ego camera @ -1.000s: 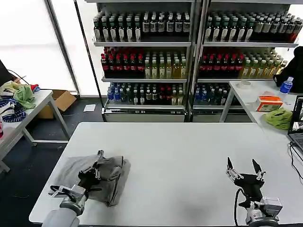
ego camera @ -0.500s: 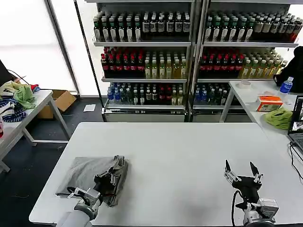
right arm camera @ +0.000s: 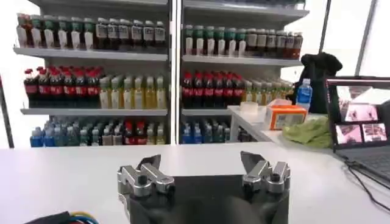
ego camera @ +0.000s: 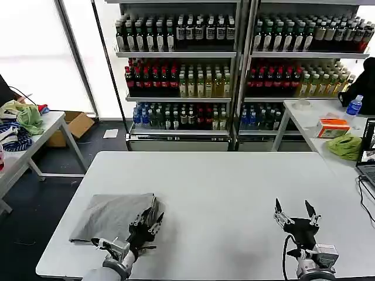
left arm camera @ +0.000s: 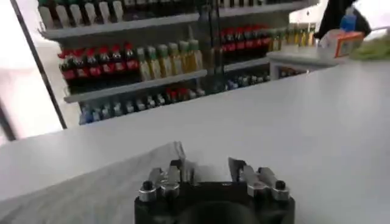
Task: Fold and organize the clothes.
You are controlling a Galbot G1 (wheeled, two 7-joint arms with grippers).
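Observation:
A light grey shirt (ego camera: 114,215) lies folded into a flat rectangle near the front left corner of the white table (ego camera: 222,187). My left gripper (ego camera: 151,218) sits at the shirt's right edge, low over the table, with its jaws open. In the left wrist view the grey shirt (left arm camera: 85,192) lies beside one finger of the left gripper (left arm camera: 208,170), and bare table shows in the gap. My right gripper (ego camera: 291,208) hovers near the front right of the table, open and holding nothing. The right wrist view shows the same right gripper (right arm camera: 199,159) over bare tabletop.
Shelves of bottles (ego camera: 181,70) stand behind the table. A side table (ego camera: 47,126) at the left holds green cloth (ego camera: 26,117) and patterned fabric. Another table at the right carries an orange box (ego camera: 333,127), green cloth (ego camera: 345,145) and a laptop (ego camera: 369,161).
My left gripper has travelled right and toward the table's front across the shirt. The raised fold it carried now lies flat. The right gripper has drifted slightly left.

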